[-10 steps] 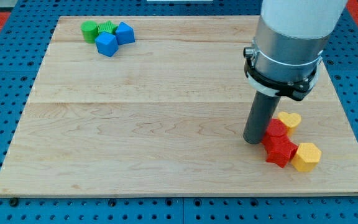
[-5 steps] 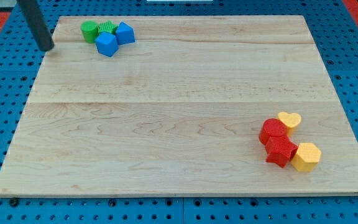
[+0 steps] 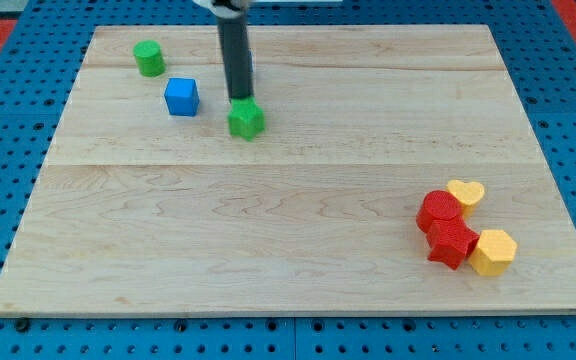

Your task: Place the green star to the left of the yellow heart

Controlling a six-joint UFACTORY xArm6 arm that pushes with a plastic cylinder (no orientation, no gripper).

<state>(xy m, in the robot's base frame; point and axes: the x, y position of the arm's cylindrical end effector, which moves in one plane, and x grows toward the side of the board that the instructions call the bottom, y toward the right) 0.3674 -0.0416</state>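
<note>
The green star point(image 3: 246, 120) lies on the wooden board point(image 3: 268, 230), left of centre in the upper half. My tip point(image 3: 239, 98) stands right behind it, touching its upper edge. The yellow heart point(image 3: 465, 193) sits far off at the view's right, against the top of a red cluster.
A green cylinder point(image 3: 149, 58) is near the board's top left. A blue cube point(image 3: 181, 97) lies left of the star. A red cylinder point(image 3: 438, 212) and a red star point(image 3: 451, 242) sit under the heart, with a yellow hexagon point(image 3: 493, 252) at their right.
The rod has moved from the board's top-left corner to behind the green star. The star is now lower and further right. The blue cube has shifted; a second blue block barely shows behind the rod.
</note>
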